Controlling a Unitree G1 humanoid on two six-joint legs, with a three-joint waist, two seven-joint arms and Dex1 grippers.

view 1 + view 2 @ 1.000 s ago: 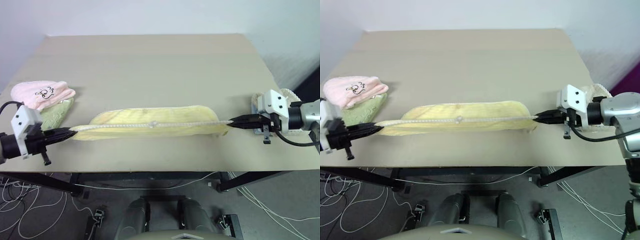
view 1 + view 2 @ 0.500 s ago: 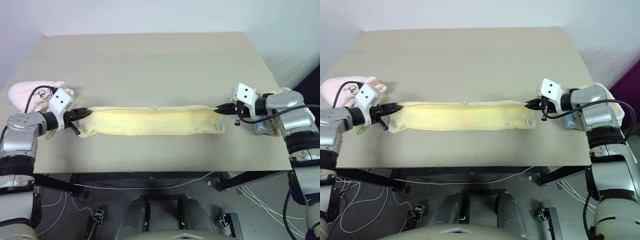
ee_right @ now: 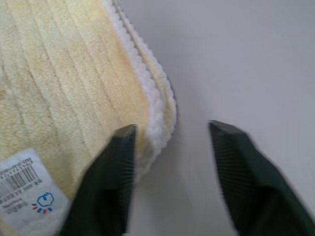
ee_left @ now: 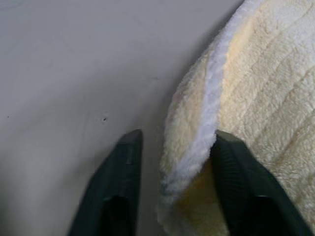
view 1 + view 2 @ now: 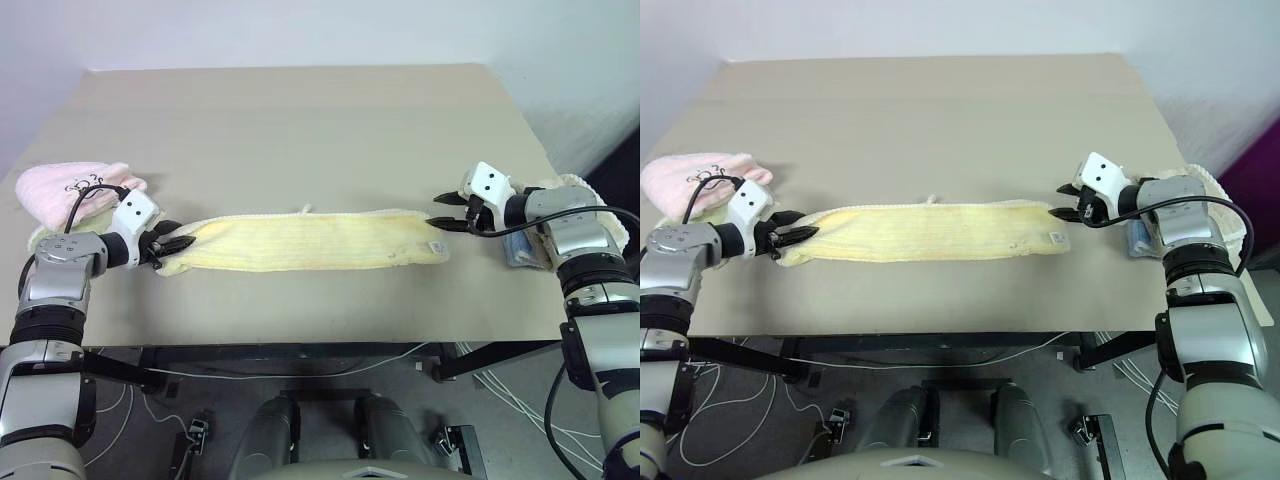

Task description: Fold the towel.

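Note:
The towel (image 5: 310,240) is pale yellow with a white piped edge. It lies on the table (image 5: 300,120) as a long folded strip running left to right. My left gripper (image 5: 178,242) is at its left end, open. In the left wrist view the piped edge (image 4: 206,113) rests between the fingers (image 4: 123,187), with bare table beside it. At the towel's right end my right gripper (image 5: 437,211) is open too. The right wrist view has the doubled corner (image 3: 152,113) just inside one finger (image 3: 118,167), and a printed label (image 3: 24,196) on the towel.
A pink towel with a dark embroidered mark (image 5: 70,188) sits on a greenish cloth (image 5: 40,236) at the table's left edge, behind my left arm. A cream cloth (image 5: 595,200) and a bluish item (image 5: 522,252) lie at the right edge. The table's front edge runs just below the towel.
Both grippers carried the taut, lifted towel away from the front edge and down onto the table. Both have since opened, and the towel lies flat and slack.

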